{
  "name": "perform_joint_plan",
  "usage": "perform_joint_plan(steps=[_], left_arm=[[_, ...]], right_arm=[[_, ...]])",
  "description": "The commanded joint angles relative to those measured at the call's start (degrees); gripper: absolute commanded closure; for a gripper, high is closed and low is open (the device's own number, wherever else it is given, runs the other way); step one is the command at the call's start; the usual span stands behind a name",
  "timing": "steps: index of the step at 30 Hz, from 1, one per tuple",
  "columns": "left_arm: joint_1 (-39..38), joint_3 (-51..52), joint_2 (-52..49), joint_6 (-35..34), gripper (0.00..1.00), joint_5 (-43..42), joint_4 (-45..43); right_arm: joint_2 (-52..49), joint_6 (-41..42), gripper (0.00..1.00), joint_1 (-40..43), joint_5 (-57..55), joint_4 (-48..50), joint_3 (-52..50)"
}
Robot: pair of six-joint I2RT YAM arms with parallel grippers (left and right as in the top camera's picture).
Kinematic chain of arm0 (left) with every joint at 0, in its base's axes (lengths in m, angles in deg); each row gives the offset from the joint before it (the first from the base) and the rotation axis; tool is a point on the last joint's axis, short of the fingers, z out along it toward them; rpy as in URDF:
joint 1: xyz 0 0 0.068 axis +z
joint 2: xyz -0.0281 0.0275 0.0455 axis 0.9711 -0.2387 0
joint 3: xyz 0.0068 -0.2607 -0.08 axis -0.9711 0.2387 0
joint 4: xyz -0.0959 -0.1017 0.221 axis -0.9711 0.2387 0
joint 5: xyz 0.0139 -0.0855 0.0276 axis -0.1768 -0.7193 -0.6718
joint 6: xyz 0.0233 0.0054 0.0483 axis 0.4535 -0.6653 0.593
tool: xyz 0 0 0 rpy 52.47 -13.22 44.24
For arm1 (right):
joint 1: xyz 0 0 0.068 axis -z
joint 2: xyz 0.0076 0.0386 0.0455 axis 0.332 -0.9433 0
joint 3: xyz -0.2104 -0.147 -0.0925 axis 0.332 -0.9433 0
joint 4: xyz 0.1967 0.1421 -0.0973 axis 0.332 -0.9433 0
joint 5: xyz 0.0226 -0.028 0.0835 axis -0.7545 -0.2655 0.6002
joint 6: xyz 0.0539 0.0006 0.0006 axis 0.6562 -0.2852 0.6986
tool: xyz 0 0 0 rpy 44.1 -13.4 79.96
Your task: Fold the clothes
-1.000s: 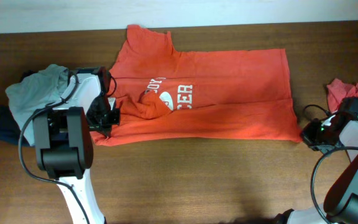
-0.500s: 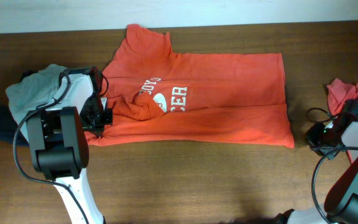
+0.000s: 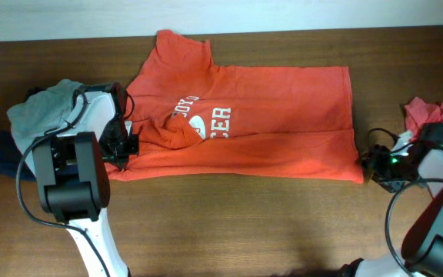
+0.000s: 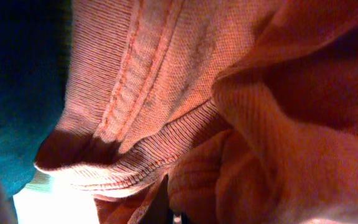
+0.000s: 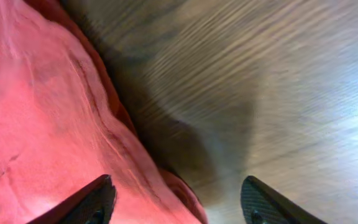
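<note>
On the wooden table (image 3: 283,223) the orange T-shirt (image 3: 283,131) lies spread out, with a grey garment (image 3: 41,115) heaped to its left. The left claw (image 3: 125,146) is clamped on the shirt's left edge. The right claw (image 3: 371,161) stands open at its lower right corner.

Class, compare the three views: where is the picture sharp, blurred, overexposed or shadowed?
Overhead: evenly lit, sharp across the orange-red cotton T-shirt. Left wrist: extreme close-up of its weave, blown-out white patch bottom left. Right wrist: grain of the brown wooden table smeared, dark shadow beside the shirt's edge.
</note>
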Motion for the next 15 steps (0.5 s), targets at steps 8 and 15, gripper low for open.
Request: perform_joint_plan(steps=[8,15], left_arm=[[0.7,1.2,0.1,0.3,0.98,2.3,-0.1],[0.7,1.2,0.1,0.3,0.99,2.4,1.2]], right_arm=[[-2.1,-1.7,0.87,-1.9,-0.8,-1.2,-1.1],[-2.0,2.2,0.96,-1.1,-13.5,-3.3,0.6]])
